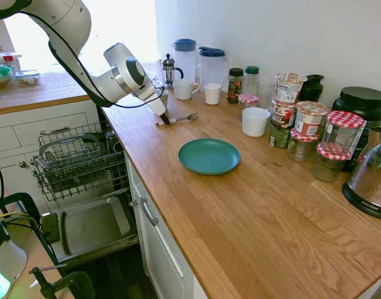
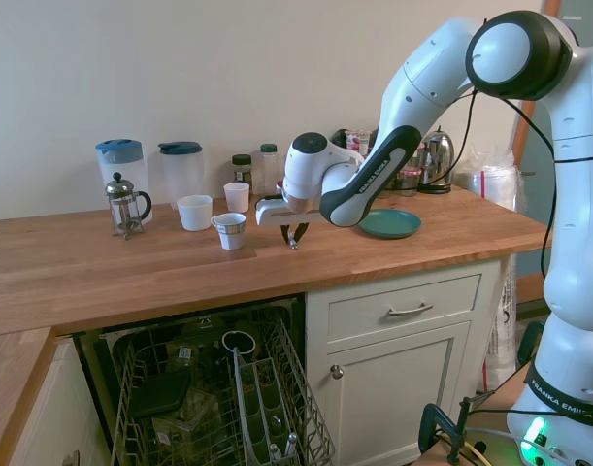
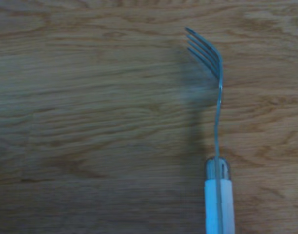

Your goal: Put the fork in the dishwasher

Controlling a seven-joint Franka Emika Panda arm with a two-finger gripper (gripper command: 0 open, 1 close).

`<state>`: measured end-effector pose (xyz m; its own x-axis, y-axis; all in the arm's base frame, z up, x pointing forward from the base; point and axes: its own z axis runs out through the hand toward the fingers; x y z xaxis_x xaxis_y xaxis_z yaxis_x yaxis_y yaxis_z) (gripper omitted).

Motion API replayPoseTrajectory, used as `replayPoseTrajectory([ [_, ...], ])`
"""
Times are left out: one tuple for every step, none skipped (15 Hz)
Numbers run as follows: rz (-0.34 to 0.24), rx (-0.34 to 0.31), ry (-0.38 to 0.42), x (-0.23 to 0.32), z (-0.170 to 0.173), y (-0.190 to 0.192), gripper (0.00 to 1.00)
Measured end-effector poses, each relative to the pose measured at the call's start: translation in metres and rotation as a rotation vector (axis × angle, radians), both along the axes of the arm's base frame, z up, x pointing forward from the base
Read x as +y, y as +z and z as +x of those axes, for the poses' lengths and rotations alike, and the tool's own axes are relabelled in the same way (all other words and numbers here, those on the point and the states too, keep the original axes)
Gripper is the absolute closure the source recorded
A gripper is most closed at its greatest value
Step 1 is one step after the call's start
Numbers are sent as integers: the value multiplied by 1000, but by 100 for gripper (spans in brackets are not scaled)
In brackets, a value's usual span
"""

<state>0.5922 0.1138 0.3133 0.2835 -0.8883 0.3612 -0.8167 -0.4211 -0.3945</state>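
The fork (image 1: 185, 117) is a slim silver one with a pale handle, level just over the wooden counter near the back left. My gripper (image 1: 165, 119) is shut on its handle, the tines pointing away toward the mugs. In the wrist view the fork (image 3: 218, 122) casts a shadow on the wood beside it. From the other side, the gripper (image 2: 293, 236) stands low over the counter beside a small cup. The dishwasher (image 1: 78, 162) is below the counter's left end, with its grey wire rack pulled out over the dropped door (image 1: 90, 227). The rack (image 2: 218, 398) holds a few items.
A teal plate (image 1: 209, 156) lies mid-counter. White mugs (image 1: 185, 88), two blue-lidded jugs (image 1: 184, 56), a French press (image 1: 169, 68) and several jars (image 1: 302, 118) line the wall. A white bowl-like cup (image 1: 255, 121) stands near the plate. White cabinet drawers (image 2: 403, 311) sit right of the dishwasher.
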Motion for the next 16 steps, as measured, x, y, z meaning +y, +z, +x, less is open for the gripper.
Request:
replayPoseTrajectory([
  [1,0,-2,0,0,0,100],
  [4,1,-4,0,0,0,100],
  [6,2,-8,-1,0,1,100],
  [8,6,-12,-2,0,2,100],
  [11,13,-15,-3,0,3,100],
  [15,23,-16,-4,0,4,100],
  [20,34,-17,-5,-2,6,100],
  [25,39,-16,-6,-3,13,100],
  [29,39,-14,-6,-5,24,100],
  [36,43,-10,-6,-9,37,100],
  [48,55,0,-6,-14,50,100],
  [62,78,16,-5,-20,62,100],
  [74,103,36,-4,-27,74,100],
  [87,126,52,-4,-32,87,100],
  [107,153,73,-6,-36,100,100],
  [130,181,94,-9,-40,110,100],
])
